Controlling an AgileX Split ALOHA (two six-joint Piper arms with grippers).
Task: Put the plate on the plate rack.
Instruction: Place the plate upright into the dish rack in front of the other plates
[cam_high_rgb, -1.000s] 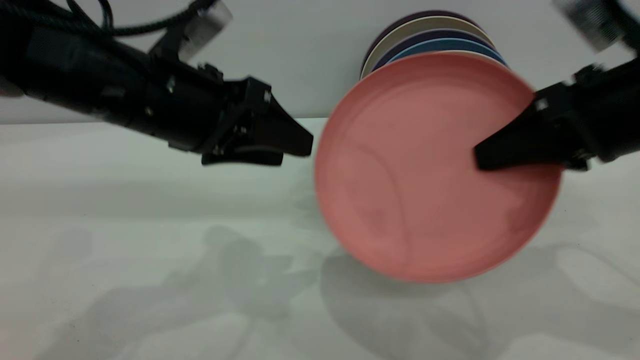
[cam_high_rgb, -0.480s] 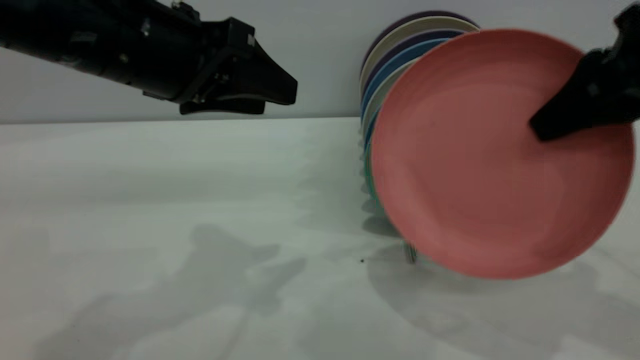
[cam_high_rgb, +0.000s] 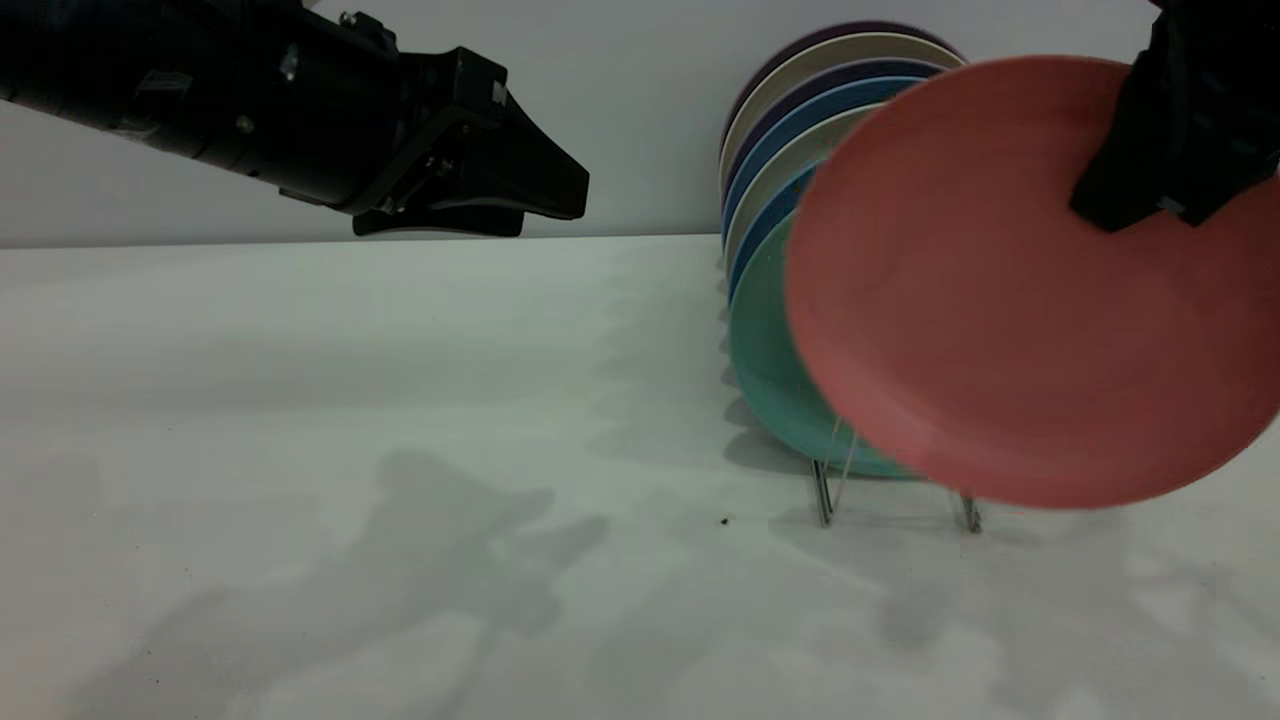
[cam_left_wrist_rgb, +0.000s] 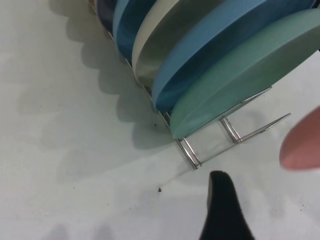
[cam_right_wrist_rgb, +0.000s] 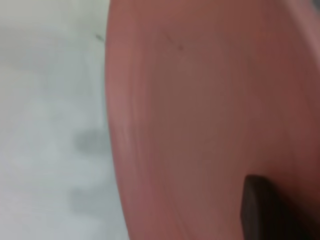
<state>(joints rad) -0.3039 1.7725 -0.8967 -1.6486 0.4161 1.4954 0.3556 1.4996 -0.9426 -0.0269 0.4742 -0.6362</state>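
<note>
I hold the plate (cam_high_rgb: 1010, 300) in the right gripper (cam_high_rgb: 1140, 205), clamped on its upper right rim; one finger (cam_right_wrist_rgb: 260, 207) lies against the plate's face in the right wrist view. The plate hangs nearly upright above the table (cam_high_rgb: 300, 400), over the near end of the plate rack (cam_high_rgb: 830, 480), in front of the teal-green plate (cam_high_rgb: 765, 350) that occupies the nearest filled slot. Its lower edge is above the rack's front wire loops (cam_left_wrist_rgb: 235, 132) and I cannot tell whether it touches them. Behind the teal-green plate stand blue, cream and dark plates (cam_high_rgb: 800, 110). The left gripper (cam_high_rgb: 520, 195) hovers well apart to the left; it is empty, but I cannot tell whether it is open or closed.
</note>
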